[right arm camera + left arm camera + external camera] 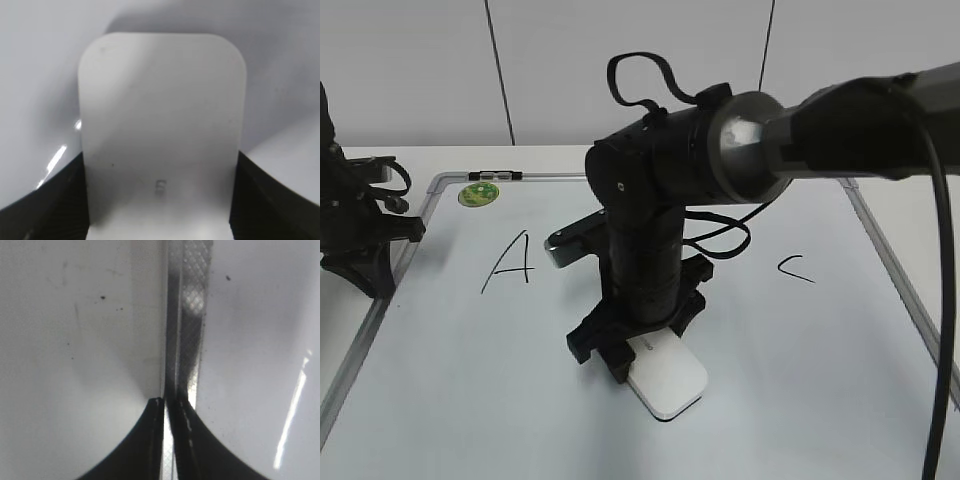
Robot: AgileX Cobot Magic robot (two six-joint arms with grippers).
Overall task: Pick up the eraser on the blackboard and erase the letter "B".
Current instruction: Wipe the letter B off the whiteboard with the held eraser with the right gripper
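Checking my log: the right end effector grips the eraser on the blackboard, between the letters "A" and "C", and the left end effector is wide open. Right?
Not quite: the left end effector is shut, its fingers together over the board's frame in the left wrist view. The rest holds, except that the board is a whiteboard.

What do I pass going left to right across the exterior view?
Left claw → green sticker → letter A → eraser, held in the right claw → letter C → board's right frame.
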